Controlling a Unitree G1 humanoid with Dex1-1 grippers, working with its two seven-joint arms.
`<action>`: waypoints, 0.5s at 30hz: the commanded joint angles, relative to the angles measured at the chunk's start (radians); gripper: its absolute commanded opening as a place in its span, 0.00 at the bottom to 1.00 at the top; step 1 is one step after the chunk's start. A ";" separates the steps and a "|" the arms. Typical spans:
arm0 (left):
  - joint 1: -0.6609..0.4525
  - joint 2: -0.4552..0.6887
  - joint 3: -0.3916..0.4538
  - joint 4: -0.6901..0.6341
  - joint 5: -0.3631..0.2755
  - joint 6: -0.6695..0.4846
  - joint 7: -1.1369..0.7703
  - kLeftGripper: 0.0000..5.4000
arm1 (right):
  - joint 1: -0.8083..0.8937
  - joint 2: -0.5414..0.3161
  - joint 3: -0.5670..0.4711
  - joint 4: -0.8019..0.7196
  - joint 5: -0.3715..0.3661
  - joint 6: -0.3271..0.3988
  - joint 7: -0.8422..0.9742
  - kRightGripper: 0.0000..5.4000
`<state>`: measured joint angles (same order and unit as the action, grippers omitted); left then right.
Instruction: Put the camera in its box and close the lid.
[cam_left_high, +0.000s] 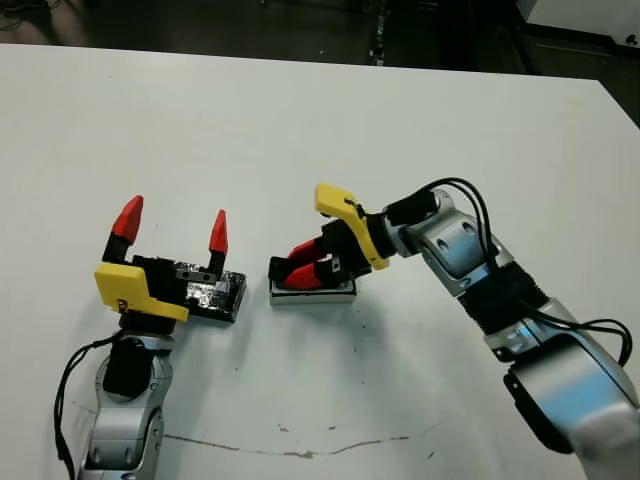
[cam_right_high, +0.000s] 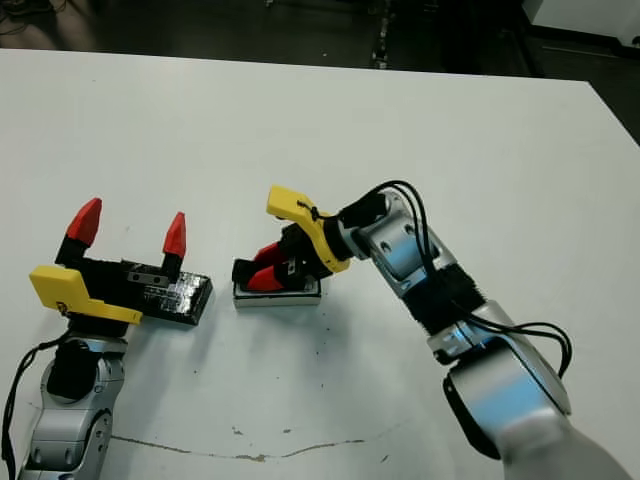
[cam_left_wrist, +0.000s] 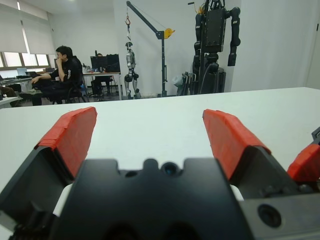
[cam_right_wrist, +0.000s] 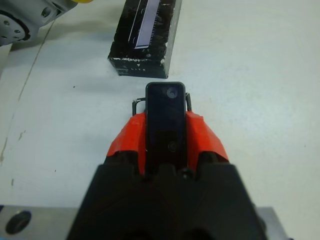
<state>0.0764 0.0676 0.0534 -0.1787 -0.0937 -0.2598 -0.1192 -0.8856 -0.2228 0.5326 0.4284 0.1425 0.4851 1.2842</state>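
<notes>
**Camera pinched over the box, lid waiting to the left**

On the left, the left gripper (cam_left_high: 172, 232) is hovering with its two red fingers (cam_left_wrist: 70, 135) spread wide and pointing away from the robot, holding nothing. The lid (cam_left_high: 212, 292) is lying flat on the table (cam_left_high: 300, 120) just under and beside that gripper's black body, its shiny speckled face up and its long axis running roughly left to right. The left arm is plainly the nearer one to it.

Moving right, a narrow strip of bare table is separating the lid from the box (cam_left_high: 312, 292); the two are near but not touching. The box is sitting with its long axis also left to right, roughly end-on to the lid.

The right gripper (cam_left_high: 303, 265) is reaching in from the right, angled down over the box, its fingers pressed onto the camera (cam_right_wrist: 165, 122). The wrist view is showing the camera lying lengthwise between the fingers, its rounded end sticking out past the tips and pointing toward the lid. So the camera's long axis is seeming to line up with the box beneath it. Whether the camera is already resting inside the box or only just above it, I cannot tell.

Open table is lying all around, well clear of every edge, so the right arm is having free room to back away to the right.
</notes>
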 joint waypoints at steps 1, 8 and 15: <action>0.001 0.004 -0.003 0.004 -0.004 0.006 -0.008 1.00 | -0.009 0.000 0.013 0.067 -0.033 -0.058 0.038 0.31; -0.002 0.004 -0.003 -0.001 -0.008 0.015 -0.010 1.00 | -0.041 0.011 0.014 0.152 -0.068 -0.111 0.075 0.31; -0.003 0.001 -0.004 -0.006 0.002 0.019 -0.001 1.00 | -0.037 -0.008 0.011 0.141 -0.088 -0.110 0.088 0.31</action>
<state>0.0745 0.0676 0.0528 -0.1799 -0.0963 -0.2570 -0.1234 -0.9308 -0.2007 0.5327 0.5596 0.0985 0.3580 1.3753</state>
